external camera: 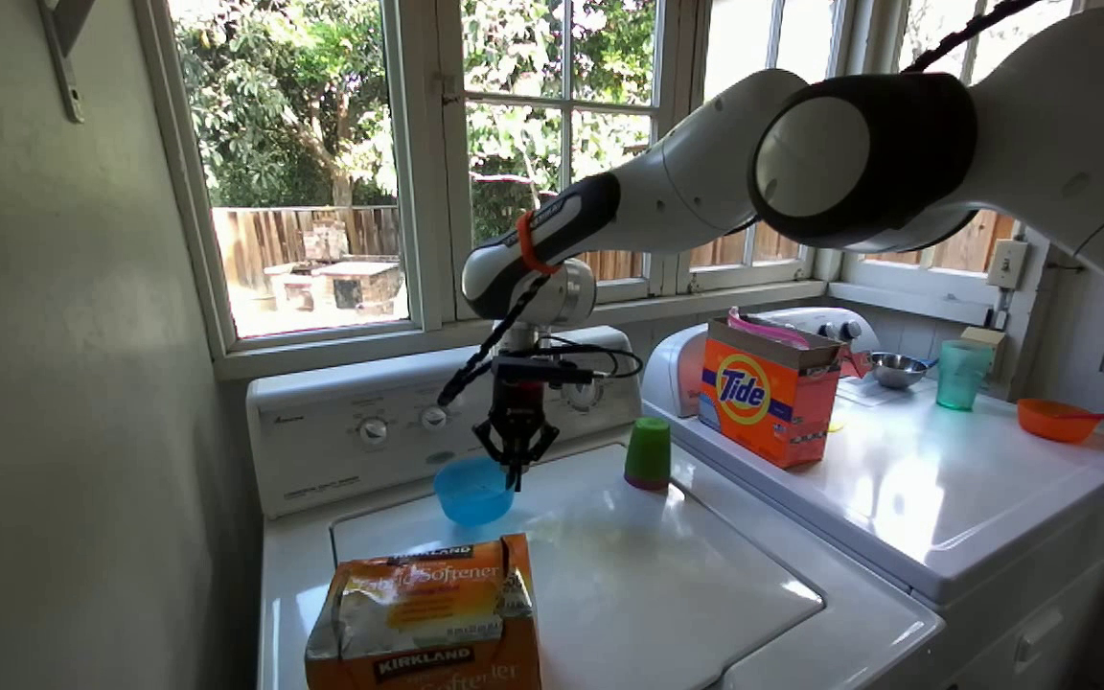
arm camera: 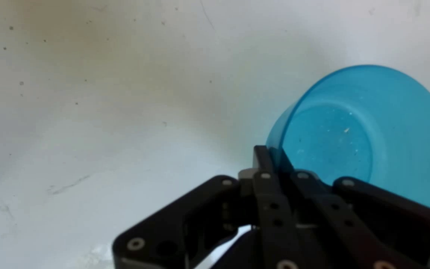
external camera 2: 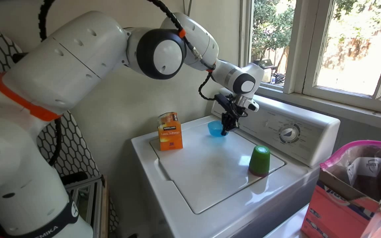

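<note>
A translucent blue bowl [arm camera: 405, 149] fills the right side of the wrist view, its mouth facing the camera and small specks on its bottom. My gripper [arm camera: 273, 155] is shut on the near part of its wall, one fingertip outside the rim and one inside. In both exterior views the arm reaches down to the bowl [external camera: 468, 494] at the back of the white washer lid [external camera 2: 203, 165]. Whether the bowl's base touches the lid or hangs just above it, I cannot tell. A green cup [external camera: 648, 452] stands upside down on the same lid, apart from the gripper.
An orange fabric softener box [external camera 2: 170, 132] stands on the washer by the wall. The control panel [external camera: 322, 431] rises behind the bowl. On the neighbouring machine are a Tide box [external camera: 763, 393], a metal bowl [external camera: 897, 370], a teal cup [external camera: 962, 376] and an orange bowl [external camera: 1050, 422].
</note>
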Controlling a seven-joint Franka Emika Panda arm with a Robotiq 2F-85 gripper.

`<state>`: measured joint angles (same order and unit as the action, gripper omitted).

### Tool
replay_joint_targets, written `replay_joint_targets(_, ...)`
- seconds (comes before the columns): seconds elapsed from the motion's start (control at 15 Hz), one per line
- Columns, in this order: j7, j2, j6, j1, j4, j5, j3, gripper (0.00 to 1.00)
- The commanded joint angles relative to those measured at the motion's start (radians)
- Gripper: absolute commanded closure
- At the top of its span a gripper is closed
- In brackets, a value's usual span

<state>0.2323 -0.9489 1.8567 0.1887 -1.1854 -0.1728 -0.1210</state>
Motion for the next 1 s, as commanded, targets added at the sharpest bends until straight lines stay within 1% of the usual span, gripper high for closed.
replay_joint_targets(0.0,-0.067,-0.049,-0.019,-0.035,0.030,-0.047,-0.027,0.99)
replay_joint_targets(0.27,-0.089,-0.068,-0.030,-0.040,0.034,-0.055,-0.030,0.99)
replay_joint_targets(0.33,-0.089,-0.069,-0.030,-0.038,0.034,-0.054,-0.029,0.71)
replay_joint_targets(0.4,-0.087,-0.063,-0.028,-0.035,0.030,-0.050,-0.026,0.70)
replay_joint_targets(0.47,-0.081,-0.054,-0.022,-0.031,0.018,-0.046,-0.023,0.65)
replay_joint_targets(0.53,-0.067,-0.045,-0.020,-0.027,0.007,-0.044,-0.018,0.56)
replay_joint_targets(0.8,-0.023,0.018,0.004,-0.018,-0.076,-0.031,0.006,0.28)
replay_joint_targets(0.87,-0.007,0.041,0.027,-0.018,-0.111,-0.032,0.013,0.19)
replay_joint_targets(0.93,0.007,0.062,0.044,-0.018,-0.141,-0.032,0.019,0.13)
